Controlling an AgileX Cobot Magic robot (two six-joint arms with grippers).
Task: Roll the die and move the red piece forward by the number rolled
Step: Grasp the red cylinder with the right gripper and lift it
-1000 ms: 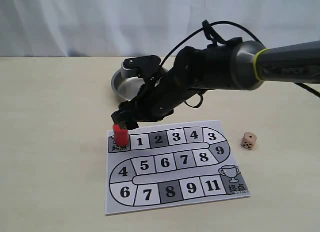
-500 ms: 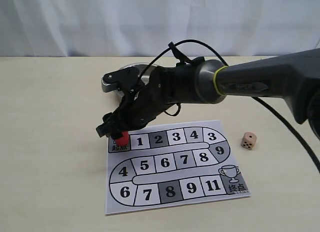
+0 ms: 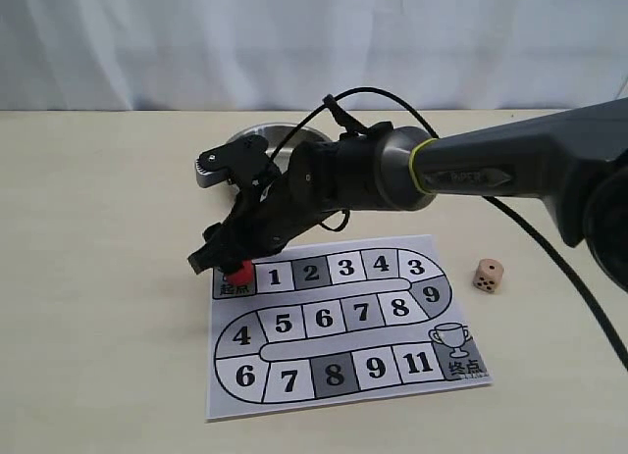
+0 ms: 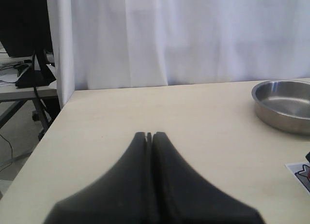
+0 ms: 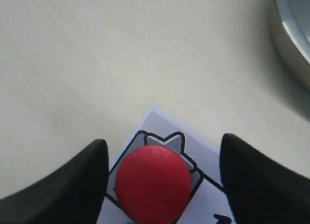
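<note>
Pale bench (image 3: pixel 98 277) carries the board (image 3: pixel 334 322); on its start square the red piece (image 5: pixel 153 183) stands upright, long axis vertical. My right claw (image 5: pixel 162 154) gapes open astride it, and my left claw (image 4: pixel 149 135) is closed.

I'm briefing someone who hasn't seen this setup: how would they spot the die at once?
Find the numbered paper board on the tan table. Off its right edge in the exterior view, beside the curve at square 9, sits the die. It is a pale cube with dark pips, unlike the red piece, a cylinder on the board's left corner square.
</note>
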